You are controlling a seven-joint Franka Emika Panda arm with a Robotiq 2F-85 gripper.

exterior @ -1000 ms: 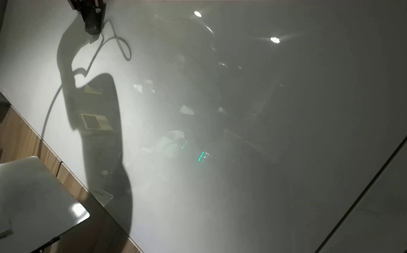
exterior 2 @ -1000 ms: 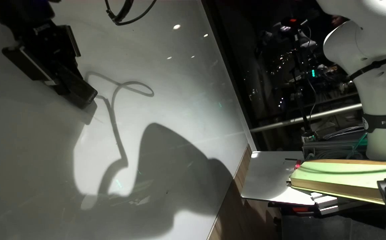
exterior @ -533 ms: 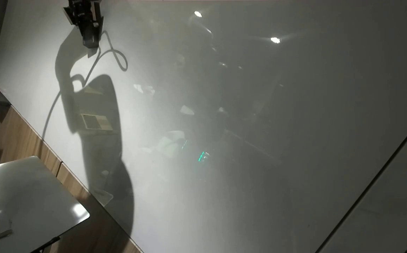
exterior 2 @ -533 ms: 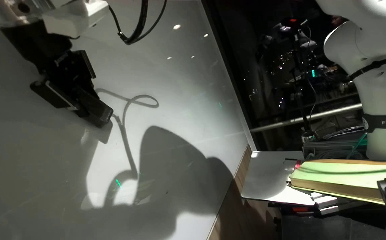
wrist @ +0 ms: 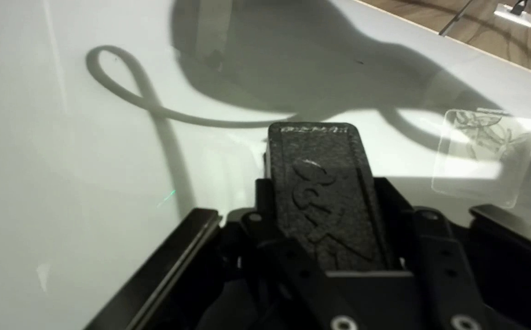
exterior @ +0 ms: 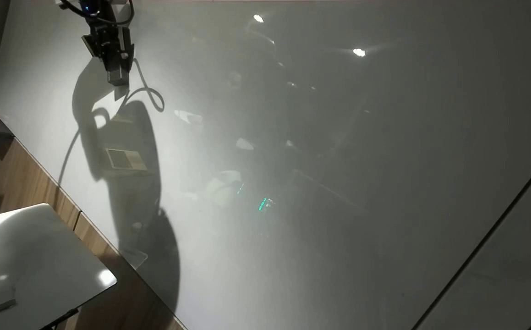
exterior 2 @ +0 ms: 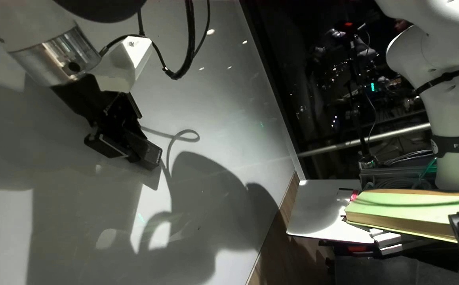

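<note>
We see a glossy white board point(exterior: 338, 256) filling much of both exterior views, the robot's broad shadow point(exterior 2: 213, 198) cast across it. In an exterior view, the white arm point(exterior 2: 35, 27) extends from the upper left, while its base point(exterior 2: 457, 168) stands at the right edge; at the lower right, a grey panel point(exterior 2: 316, 209) is partly hidden behind a green slab point(exterior 2: 407, 209). In the wrist view, the black gripper point(wrist: 325, 197) rises from the bottom edge, its jaws clenched on the sides of a dark block point(wrist: 313, 156). That block sits just right of centre, curving marks moulded into its face, its far end pointing up the frame. Whether the block touches the board, we cannot tell.
</note>
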